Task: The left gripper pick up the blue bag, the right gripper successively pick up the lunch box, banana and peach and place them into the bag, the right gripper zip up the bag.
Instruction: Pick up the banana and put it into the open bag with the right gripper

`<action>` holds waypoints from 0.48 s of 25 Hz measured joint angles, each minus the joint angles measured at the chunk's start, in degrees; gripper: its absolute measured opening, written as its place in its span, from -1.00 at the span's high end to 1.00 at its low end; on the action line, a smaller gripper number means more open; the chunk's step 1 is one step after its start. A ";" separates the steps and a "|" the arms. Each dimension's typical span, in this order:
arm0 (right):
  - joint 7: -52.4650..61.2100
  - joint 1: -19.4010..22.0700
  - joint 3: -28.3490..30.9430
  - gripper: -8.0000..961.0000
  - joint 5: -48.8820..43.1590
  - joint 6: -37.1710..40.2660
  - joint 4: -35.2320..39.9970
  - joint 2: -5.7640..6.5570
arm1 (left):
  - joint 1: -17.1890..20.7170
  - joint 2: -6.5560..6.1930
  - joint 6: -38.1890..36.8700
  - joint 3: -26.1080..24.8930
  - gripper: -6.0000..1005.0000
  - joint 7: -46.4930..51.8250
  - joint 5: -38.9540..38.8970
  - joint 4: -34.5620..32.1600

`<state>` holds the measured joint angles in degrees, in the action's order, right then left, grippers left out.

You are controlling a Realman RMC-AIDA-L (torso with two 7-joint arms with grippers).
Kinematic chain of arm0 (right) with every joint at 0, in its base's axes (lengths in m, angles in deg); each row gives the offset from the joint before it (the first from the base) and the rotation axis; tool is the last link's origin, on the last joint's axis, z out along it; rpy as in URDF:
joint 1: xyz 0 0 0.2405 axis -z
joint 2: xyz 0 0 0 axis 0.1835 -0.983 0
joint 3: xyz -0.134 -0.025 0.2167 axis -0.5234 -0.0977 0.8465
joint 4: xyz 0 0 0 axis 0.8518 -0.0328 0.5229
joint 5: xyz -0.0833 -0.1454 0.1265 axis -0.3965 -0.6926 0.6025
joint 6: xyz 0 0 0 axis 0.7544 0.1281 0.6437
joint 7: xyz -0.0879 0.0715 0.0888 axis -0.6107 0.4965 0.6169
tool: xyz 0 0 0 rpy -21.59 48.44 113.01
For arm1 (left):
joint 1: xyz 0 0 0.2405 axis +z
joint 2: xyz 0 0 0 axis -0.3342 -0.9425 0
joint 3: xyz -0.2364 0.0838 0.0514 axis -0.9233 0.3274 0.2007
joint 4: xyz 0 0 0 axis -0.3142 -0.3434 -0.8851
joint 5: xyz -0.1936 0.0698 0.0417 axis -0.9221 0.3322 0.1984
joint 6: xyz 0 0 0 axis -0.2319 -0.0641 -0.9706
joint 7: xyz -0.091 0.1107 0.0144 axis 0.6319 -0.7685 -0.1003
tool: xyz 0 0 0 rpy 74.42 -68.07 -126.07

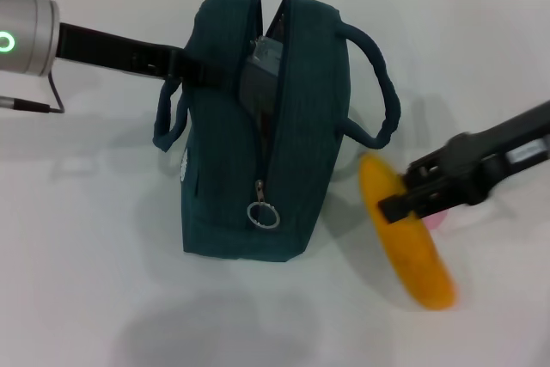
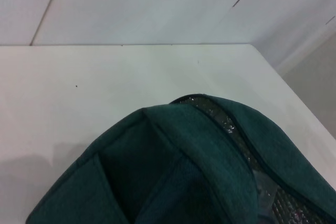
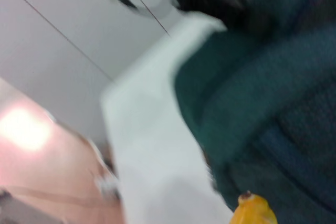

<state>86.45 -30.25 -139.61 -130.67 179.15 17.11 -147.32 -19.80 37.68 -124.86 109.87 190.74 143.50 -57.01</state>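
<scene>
Blue bag (image 1: 249,126) upright at table centre, zip parted, lunch box (image 1: 262,70) already lodged in the opening; left gripper (image 1: 185,66) clamped on the bag's upper edge, steadying it. Right gripper (image 1: 404,199) closed across banana (image 1: 404,242), just beside the bag's right flank. Next: lift clear of handle (image 1: 374,83), tilt lengthwise along the zip gap, lower beside the box

banana (image 1: 408,247) right of blue bag (image 1: 258,126)
</scene>
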 joint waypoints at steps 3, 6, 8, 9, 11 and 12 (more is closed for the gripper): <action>-3.78 1.50 7.90 0.05 2.19 5.42 -2.13 0.82 | -0.29 0.00 -0.05 0.00 0.91 0.69 -0.20 0.00; -7.00 2.46 12.48 0.06 5.30 8.63 -5.26 2.28 | -0.53 -0.26 -0.44 0.06 0.91 1.96 -1.96 0.00; -9.77 2.63 13.92 0.06 8.46 10.33 -8.61 3.53 | -0.78 -0.56 -0.58 0.09 0.91 2.57 -2.99 0.00; -11.23 2.66 14.36 0.06 10.24 11.15 -10.39 4.07 | -0.92 -0.64 -0.59 0.09 0.91 2.83 -3.22 0.00; -14.24 2.68 14.92 0.07 14.44 12.99 -14.00 5.22 | -1.34 -0.67 -0.61 0.08 0.91 3.35 -3.44 0.01; -15.34 2.68 15.03 0.07 16.19 13.76 -15.33 5.57 | -1.58 -0.67 -0.61 0.08 0.91 3.50 -3.49 0.00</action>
<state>71.11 -27.56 -124.58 -114.48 192.91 1.78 -141.75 -21.38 37.01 -125.48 109.96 194.24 140.01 -57.00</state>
